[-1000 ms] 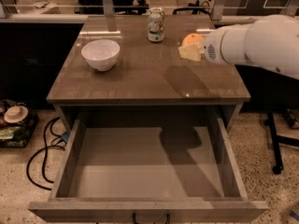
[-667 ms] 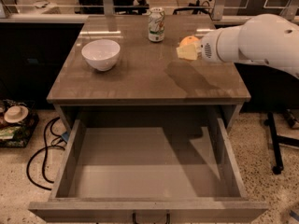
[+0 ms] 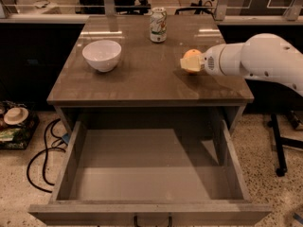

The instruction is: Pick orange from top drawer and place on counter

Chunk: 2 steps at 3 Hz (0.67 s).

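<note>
The orange [image 3: 191, 54] is held in my gripper [image 3: 191, 63] over the right part of the glossy grey-brown counter [image 3: 142, 74], close to its surface. I cannot tell if it touches the counter. The pale yellow fingers [image 3: 191, 66] close around the fruit's lower side. My white arm [image 3: 258, 60] reaches in from the right. The top drawer [image 3: 147, 174] is pulled fully open below the counter, and its grey floor shows nothing in it. Its dark handle [image 3: 151, 220] is at the bottom edge.
A white bowl [image 3: 102, 55] stands on the counter's left part. A green and white drink can [image 3: 158, 24] stands at the back middle. Cables [image 3: 40, 160] and a box of items [image 3: 14, 124] lie on the floor at left. A chair base [image 3: 279, 145] stands at right.
The gripper with the orange has moved slightly left and down toward the counter. The bowl, can and drawer have not moved.
</note>
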Motion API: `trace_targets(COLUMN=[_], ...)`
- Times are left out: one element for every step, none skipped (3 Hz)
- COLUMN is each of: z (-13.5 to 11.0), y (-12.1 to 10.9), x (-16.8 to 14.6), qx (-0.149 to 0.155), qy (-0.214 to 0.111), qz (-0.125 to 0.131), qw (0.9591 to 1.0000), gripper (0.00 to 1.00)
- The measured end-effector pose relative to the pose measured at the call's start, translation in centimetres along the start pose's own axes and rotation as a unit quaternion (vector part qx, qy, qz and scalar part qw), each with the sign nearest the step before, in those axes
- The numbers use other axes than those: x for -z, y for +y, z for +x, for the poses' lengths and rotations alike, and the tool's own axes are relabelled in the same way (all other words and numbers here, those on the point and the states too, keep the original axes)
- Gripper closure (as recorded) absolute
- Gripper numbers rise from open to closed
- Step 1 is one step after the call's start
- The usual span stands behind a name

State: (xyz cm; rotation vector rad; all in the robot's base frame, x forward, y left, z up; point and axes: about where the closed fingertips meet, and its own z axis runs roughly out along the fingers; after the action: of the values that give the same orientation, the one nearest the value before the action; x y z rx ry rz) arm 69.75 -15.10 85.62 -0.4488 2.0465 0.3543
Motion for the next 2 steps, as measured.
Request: trace_targets(z=[1.99, 2.75], y=[-0.17, -0.10], x=[-0.56, -0.70], qx=[-0.014, -0.018], qy=[-0.005, -0.009], qz=[-0.008, -0.016], qw=[0.9999, 0.9997], gripper=[1.00, 1.00])
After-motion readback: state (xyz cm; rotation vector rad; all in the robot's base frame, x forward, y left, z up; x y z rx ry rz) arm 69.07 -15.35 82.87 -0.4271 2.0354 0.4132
